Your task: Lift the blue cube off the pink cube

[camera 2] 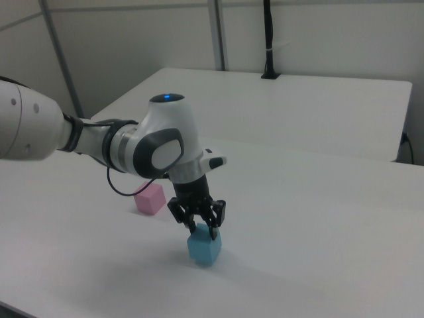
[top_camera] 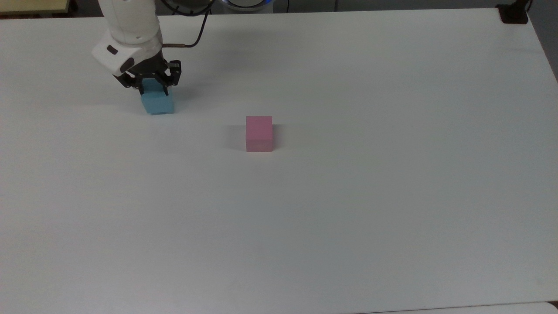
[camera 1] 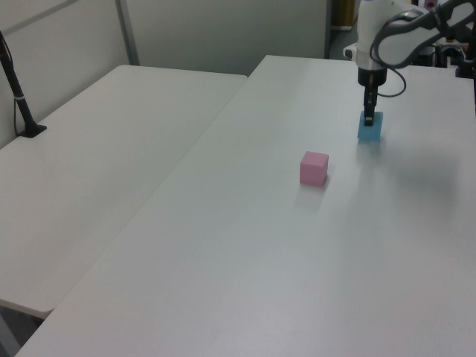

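Observation:
The pink cube [top_camera: 259, 133] stands alone on the white table [top_camera: 348, 196], near the middle; it also appears in the left view [camera 1: 314, 167] and the right view [camera 2: 150, 198]. The blue cube [top_camera: 158, 104] is well off to the top view's left of it, low at the table surface with its shadow right under it [camera 2: 204, 248]. My gripper [top_camera: 153, 92] comes down from above and is shut on the blue cube's upper sides [camera 1: 368, 119] [camera 2: 202, 230]. The two cubes are clearly apart.
A black post [top_camera: 514, 13] is clamped at the table's far right corner in the top view. A second white table [camera 1: 111, 149] adjoins along one side and carries its own black post [camera 1: 18, 89]. The arm's cable [top_camera: 198, 37] trails behind the wrist.

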Tool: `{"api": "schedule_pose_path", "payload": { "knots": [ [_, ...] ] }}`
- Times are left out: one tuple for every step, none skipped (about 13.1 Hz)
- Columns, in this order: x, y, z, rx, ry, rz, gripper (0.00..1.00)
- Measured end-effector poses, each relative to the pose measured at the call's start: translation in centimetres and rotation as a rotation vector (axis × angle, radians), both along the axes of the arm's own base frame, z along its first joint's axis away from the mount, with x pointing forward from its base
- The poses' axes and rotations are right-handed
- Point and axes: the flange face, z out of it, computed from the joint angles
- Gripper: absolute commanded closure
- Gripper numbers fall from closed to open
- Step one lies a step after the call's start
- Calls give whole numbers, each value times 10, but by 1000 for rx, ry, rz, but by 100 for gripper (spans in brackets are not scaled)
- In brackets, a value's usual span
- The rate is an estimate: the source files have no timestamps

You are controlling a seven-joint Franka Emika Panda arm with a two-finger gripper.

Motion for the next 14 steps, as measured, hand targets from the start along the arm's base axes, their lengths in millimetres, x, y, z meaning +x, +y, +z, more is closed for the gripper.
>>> {"api": "schedule_pose_path", "payload": {
  "knots": [
    [-4,1,-7,-1,1,5,10],
    [-5,0,-8,-2,3,4,0],
    [-5,-3,-7,-3,0,-1,0],
    [-7,-9,-4,-6,-4,-13,0],
    [-10,-16,-1,-9,-9,-27,0],
    [-11,-22,4,-12,-17,-38,0],
    [-12,-24,8,-14,-19,-43,0],
    [-13,-25,15,-12,-14,-51,0],
    [-13,-25,33,1,2,-78,0],
    [-12,-25,51,24,7,-109,0],
    [-9,-22,88,65,7,-159,0],
    [-6,-15,129,91,-4,-215,0],
    [-5,-9,154,99,-10,-257,0],
    [-4,5,186,100,-22,-313,0]
  ]
}}
